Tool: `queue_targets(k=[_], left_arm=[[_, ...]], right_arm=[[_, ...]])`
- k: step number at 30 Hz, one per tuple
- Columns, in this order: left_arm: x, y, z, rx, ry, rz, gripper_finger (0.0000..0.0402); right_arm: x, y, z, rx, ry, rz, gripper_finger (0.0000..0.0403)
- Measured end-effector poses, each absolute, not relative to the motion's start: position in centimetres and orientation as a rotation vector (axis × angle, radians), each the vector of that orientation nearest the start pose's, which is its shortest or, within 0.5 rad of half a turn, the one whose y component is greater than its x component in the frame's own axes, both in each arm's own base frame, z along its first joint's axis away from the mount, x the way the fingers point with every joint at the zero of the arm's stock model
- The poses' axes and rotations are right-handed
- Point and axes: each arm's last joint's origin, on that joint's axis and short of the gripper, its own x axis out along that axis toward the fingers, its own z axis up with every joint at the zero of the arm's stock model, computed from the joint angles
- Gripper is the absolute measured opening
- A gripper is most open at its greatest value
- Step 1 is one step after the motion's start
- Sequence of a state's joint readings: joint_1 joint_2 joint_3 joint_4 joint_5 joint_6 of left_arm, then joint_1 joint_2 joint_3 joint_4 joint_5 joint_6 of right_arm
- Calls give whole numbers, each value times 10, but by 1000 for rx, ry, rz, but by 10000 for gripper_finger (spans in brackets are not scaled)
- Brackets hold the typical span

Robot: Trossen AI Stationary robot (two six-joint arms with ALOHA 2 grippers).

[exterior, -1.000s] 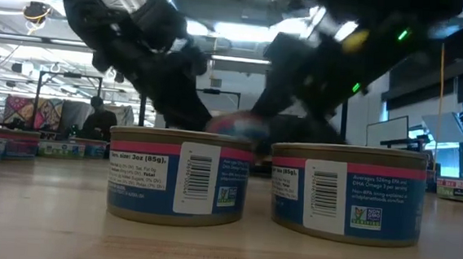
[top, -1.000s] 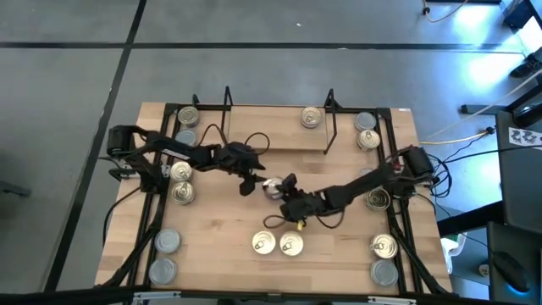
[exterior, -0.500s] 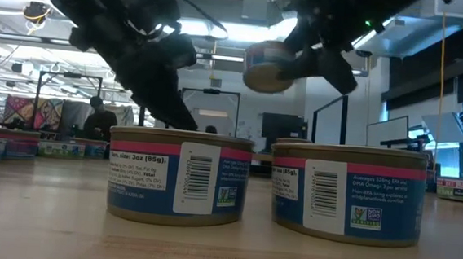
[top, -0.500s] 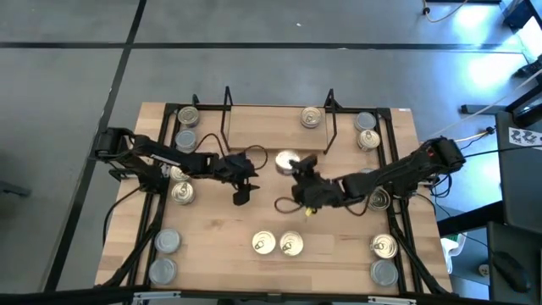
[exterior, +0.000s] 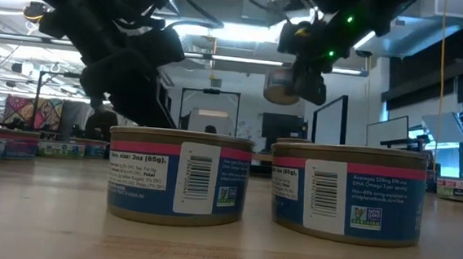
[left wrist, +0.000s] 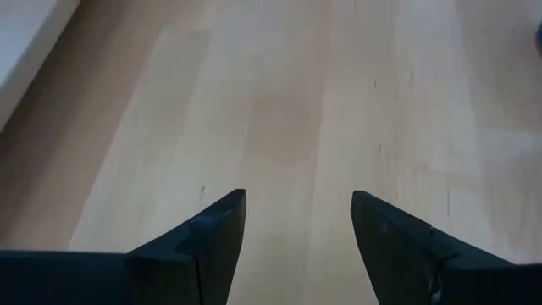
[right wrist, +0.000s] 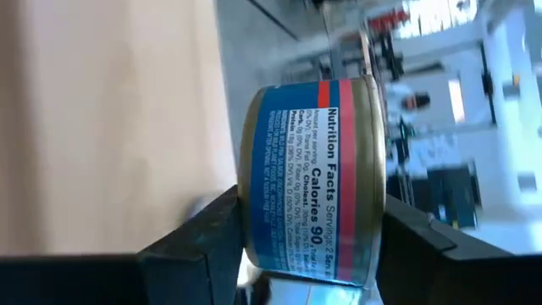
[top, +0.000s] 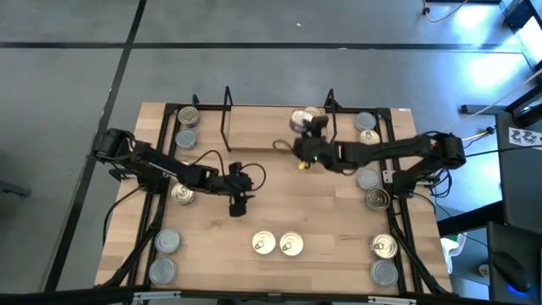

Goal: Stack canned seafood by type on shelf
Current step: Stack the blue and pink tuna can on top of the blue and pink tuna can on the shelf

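Note:
My right gripper (top: 303,134) is shut on a blue-labelled tin (top: 298,119) and holds it in the air over the right part of the shelf (top: 262,127), a light board between black wire end frames. The low view shows the tin (exterior: 287,84) high above the table. A gold-topped tin (top: 313,113) on the shelf is mostly hidden behind it. My left gripper (top: 236,203) hangs open over bare wood in the table's middle and touches nothing. In its wrist view, the gripper (left wrist: 298,224) has only tabletop ahead. My right gripper pinches the tin between its two fingers (right wrist: 207,233), one at each flat end near the rim, with the label wall (right wrist: 309,182) facing the wrist camera. The fingers come level, slanting from the table's right and near side. The tin is lifted clear and roughly upright.
Two gold-topped tins (top: 278,244) stand near the front middle; in the low view these tins (exterior: 179,175) fill the foreground. Several more tins line the left edge (top: 181,193) and the right edge (top: 378,199). Open wood lies between the shelf and the front pair.
My right gripper has raised the tin from the table's middle and carried it toward the far edge, and it now holds it over the shelf's right part. My left gripper has drawn back a little toward the near and left edges.

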State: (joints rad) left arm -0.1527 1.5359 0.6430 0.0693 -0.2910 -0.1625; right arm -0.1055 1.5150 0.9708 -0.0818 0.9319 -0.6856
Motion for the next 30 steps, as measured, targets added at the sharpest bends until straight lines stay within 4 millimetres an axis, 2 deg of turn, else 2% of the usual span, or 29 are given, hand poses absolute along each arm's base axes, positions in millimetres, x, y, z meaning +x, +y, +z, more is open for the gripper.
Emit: queue_targets(k=[4,11,19,24,30], left_arm=[[277,-38,137,34,795,185,214],[281,-40,118,40,845,192,214],[282,-39,107,58,876,216,214],[282,-39,107,61,876,215,214],[282,-39,107,62,877,215,214]], right_arm=[[311,-80,247,-842,995,-799,199],[323,-106,258,-738,1092,-787,199],[337,-118,244,-585,1184,-810,199],[336,-133,228,-526,1234,-845,199],[330,-145,221,-485,1286,-856,199]])
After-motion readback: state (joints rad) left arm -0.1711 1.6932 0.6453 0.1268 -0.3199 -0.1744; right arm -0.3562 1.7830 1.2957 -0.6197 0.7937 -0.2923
